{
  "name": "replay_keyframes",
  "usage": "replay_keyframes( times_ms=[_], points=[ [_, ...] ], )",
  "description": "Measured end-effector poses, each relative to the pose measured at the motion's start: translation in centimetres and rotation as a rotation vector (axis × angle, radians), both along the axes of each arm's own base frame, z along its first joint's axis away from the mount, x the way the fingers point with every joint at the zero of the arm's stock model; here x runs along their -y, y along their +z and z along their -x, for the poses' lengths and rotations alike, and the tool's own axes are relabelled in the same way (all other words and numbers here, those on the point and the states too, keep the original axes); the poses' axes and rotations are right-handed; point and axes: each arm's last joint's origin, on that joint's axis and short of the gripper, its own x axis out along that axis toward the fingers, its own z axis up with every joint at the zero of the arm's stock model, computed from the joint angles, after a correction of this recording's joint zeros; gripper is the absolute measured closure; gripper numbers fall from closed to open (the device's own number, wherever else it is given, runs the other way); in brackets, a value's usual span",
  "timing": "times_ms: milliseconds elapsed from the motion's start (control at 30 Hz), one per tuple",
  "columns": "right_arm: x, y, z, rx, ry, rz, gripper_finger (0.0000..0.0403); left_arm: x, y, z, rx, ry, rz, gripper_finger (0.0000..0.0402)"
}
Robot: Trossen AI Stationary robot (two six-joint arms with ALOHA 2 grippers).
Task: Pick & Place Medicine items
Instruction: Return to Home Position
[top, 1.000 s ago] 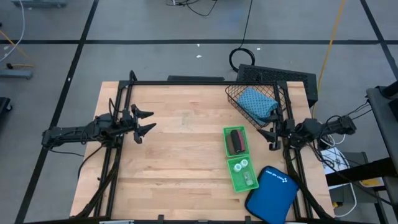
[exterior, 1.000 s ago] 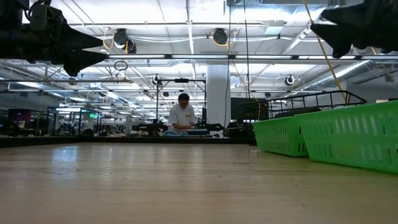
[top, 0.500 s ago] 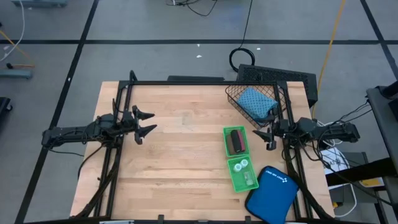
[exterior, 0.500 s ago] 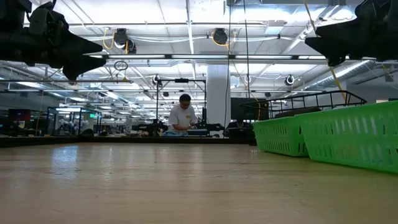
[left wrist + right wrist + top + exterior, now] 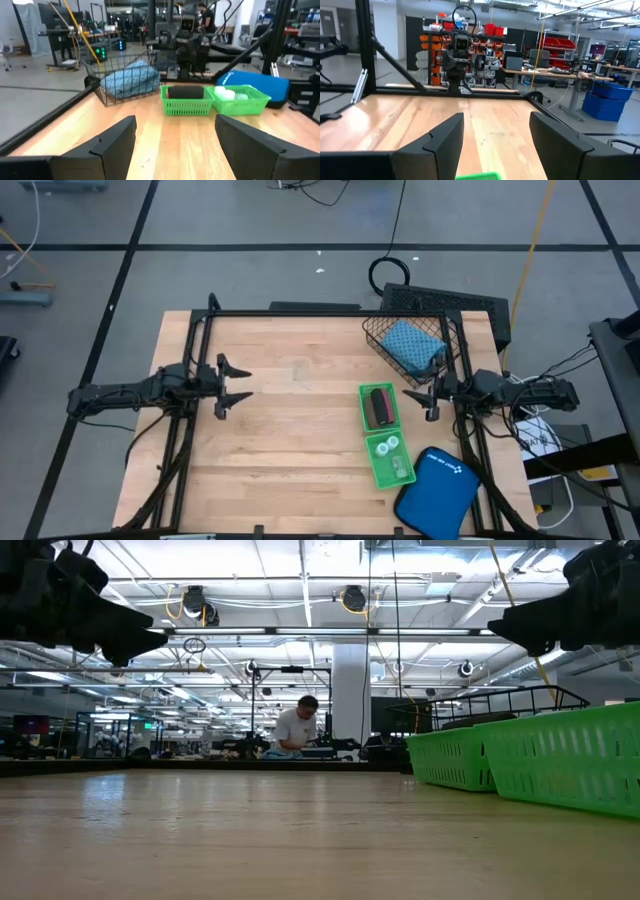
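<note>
A dark roll (image 5: 379, 406) and tiny white bottles (image 5: 388, 445) lie in the long green tray (image 5: 372, 473) at the table's right. They also show in the left wrist view: the roll (image 5: 186, 92), the bottles (image 5: 227, 93). The teal-blue pouch (image 5: 413, 347) lies in a black wire basket (image 5: 377, 330) at the far right. I can make out a pink roll beside the dark one. My left gripper (image 5: 232, 385) is open and empty above the table's left side. My right gripper (image 5: 428, 402) is open and empty just right of the tray's far end.
A smooth blue case (image 5: 437, 493) lies at the near right corner beside the tray. A black frame (image 5: 300, 312) runs along the table's far and side edges. Bare wood (image 5: 290, 430) lies between the two grippers. A person (image 5: 297, 727) sits far off in the room behind.
My right gripper has gone down a little and drifted slightly toward the tray, staying open. My left gripper has shifted slightly toward the table's near edge, staying open. The items have not moved.
</note>
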Motion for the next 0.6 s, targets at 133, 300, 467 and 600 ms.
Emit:
replay_keyframes(
  times_ms=[133,300,467,600],
  points=[
    [0.0,-0.12,-0.01,-0.015,-0.002,0.019,0.0183,-0.01,-0.14,0.0,-0.015,0.003,0.001,0.0121],
    [0.0,-0.32,-0.03,-0.035,-0.002,0.023,0.0182,-0.01,-0.14,0.0,-0.014,0.004,0.001,0.0121],
    [-0.01,-0.42,-0.04,-0.046,0.001,0.021,0.0187,-0.01,-0.14,0.0,-0.014,0.004,0.001,0.0121],
    [-0.02,-0.43,-0.04,-0.047,0.002,0.022,0.0187,-0.02,-0.18,0.0,-0.019,0.005,0.001,0.0121]
  ],
)
